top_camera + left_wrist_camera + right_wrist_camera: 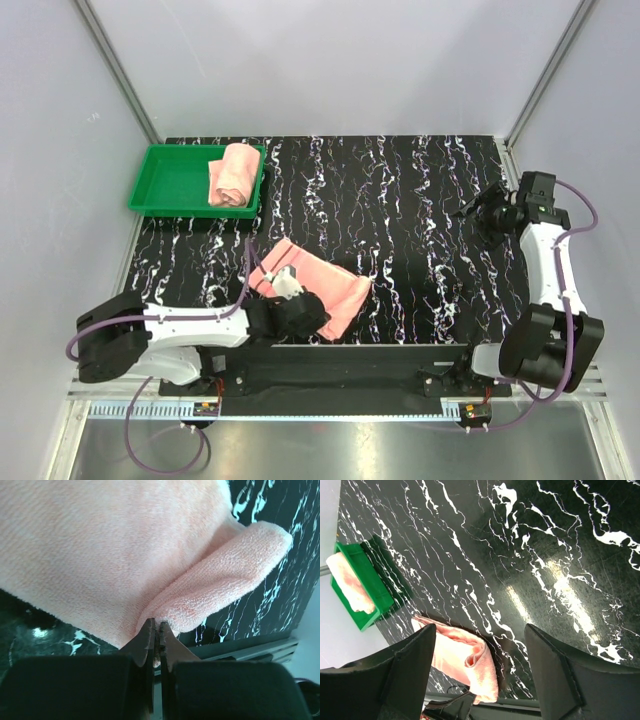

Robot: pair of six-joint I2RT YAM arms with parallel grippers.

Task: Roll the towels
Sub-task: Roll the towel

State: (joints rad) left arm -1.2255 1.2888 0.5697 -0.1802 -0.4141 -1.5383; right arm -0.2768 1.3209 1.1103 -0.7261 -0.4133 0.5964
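Note:
One salmon-pink towel lies partly folded on the black marbled mat, near the front left. My left gripper sits on its near left edge, shut on a fold of the cloth. In the left wrist view the jaws pinch the towel where a doubled-over flap begins. A second towel, rolled up, lies in the green tray. My right gripper hovers at the far right of the mat, open and empty, well away from both towels.
The green tray stands at the back left corner of the mat with the rolled towel at its right side. White walls and metal posts close in the table. The arm bases line the near edge.

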